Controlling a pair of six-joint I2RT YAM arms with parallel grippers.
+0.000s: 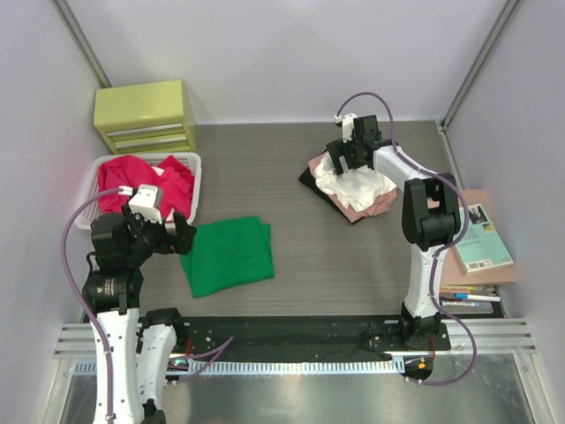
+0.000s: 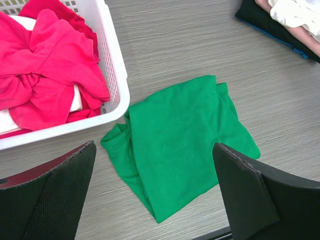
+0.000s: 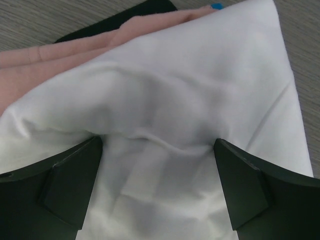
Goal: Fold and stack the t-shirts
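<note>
Left gripper [image 2: 154,147], jaws wide and empty, hovers above the folded bright green cloth t-shirt [image 2: 190,125], seemingly to lift it, while the right gripper [image 3: 157,141], equally wide, rests on the stacked white cloth t-shirt [image 3: 200,75].

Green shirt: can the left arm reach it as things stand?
Probably yes: the left gripper hangs open near the green shirt, nothing lies on it, and the basket sits beside it.

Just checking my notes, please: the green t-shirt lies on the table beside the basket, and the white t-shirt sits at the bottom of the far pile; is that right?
Not quite: the white t-shirt lies on top of that pile, over the pink t-shirt and the black t-shirt, as the right wrist view shows. The rest holds.
</note>
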